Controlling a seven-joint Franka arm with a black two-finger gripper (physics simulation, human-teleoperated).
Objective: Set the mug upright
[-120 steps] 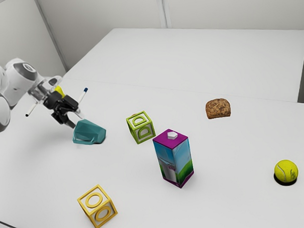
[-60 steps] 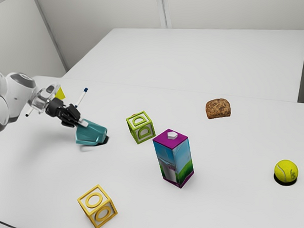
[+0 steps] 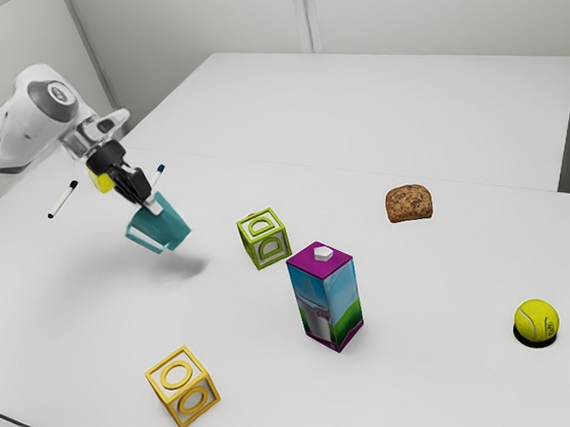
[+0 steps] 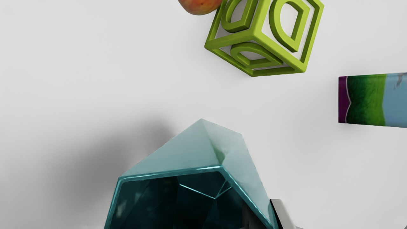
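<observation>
Left of centre in the exterior view, the teal faceted mug (image 3: 172,226) hangs above the white table (image 3: 288,392), its shadow (image 3: 191,268) apart from it. Half a second ago it lay on its side there; now it is raised, tipped much nearer to upright, mouth up and base slanting toward the lower right of the frame. The black two-finger gripper (image 3: 152,207) is closed on its wall near the rim, one finger inside, one outside. The green letter block (image 3: 264,238) stays to the right. The turn looks mostly made; levelling the base and lowering it gently seem to remain.
</observation>
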